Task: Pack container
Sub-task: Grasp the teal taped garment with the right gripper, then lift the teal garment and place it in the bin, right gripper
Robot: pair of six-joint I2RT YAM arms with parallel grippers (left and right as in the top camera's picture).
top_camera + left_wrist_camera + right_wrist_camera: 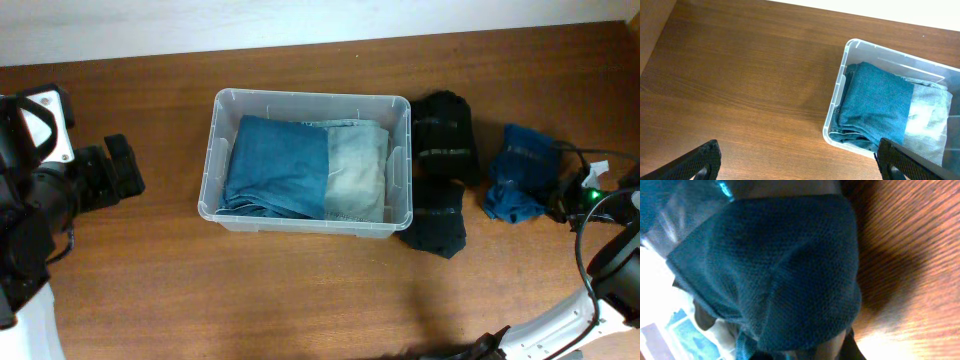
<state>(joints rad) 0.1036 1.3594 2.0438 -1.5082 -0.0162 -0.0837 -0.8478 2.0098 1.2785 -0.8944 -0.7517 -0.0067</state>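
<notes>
Overhead: container (310, 97) well apart from wide-open, empty left jaws; right jaws at blue cloth (520, 180), also apart; grip unclear.

Tables: one wooden table (150, 270) is counted.
Containers: one clear container (222, 150) is counted.
Denim folds inside: two are seen, a dark blue fold (275, 165) at 9 o'clock and a pale fold (355, 170) at 3 o'clock; whether they are one garment cannot be told.
Black bundles: two are counted beside the container, one black bundle (445, 135) at 2 o'clock and another black bundle (437, 215) at 4 o'clock.
Blue mesh cloths: one blue mesh cloth (520, 185) is counted, farther out at 3 o'clock.
</notes>
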